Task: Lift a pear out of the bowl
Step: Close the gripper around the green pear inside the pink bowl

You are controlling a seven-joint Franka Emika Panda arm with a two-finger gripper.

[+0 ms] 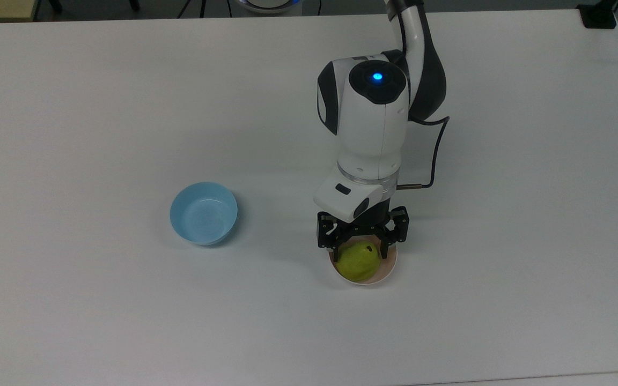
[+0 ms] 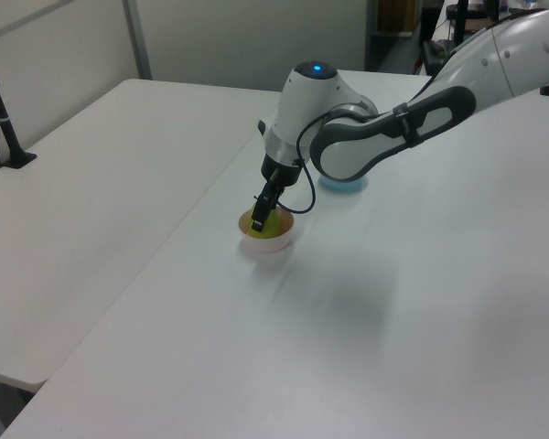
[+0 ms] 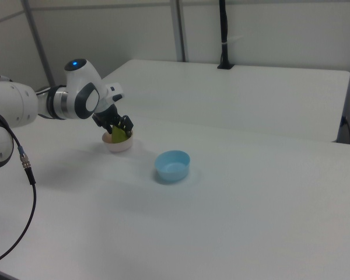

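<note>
The yellow-green pear (image 1: 359, 264) lies in the pale pink bowl (image 1: 392, 265) on the white table. My gripper (image 1: 358, 251) points down over the bowl's far side, open, with one black finger on each side of the pear's upper part. In the left view the gripper (image 2: 259, 216) dips into the bowl (image 2: 273, 244) and covers much of the pear (image 2: 269, 230). In the right view the fingers (image 3: 126, 125) sit at the bowl (image 3: 119, 146) with the pear (image 3: 116, 136) showing between them.
A light blue bowl (image 1: 203, 213) stands empty to the top view's left of the pink one, about two bowl widths away. A black cable (image 1: 438, 155) loops off the wrist on the top view's right. A black post (image 2: 5, 119) stands on the neighbouring table.
</note>
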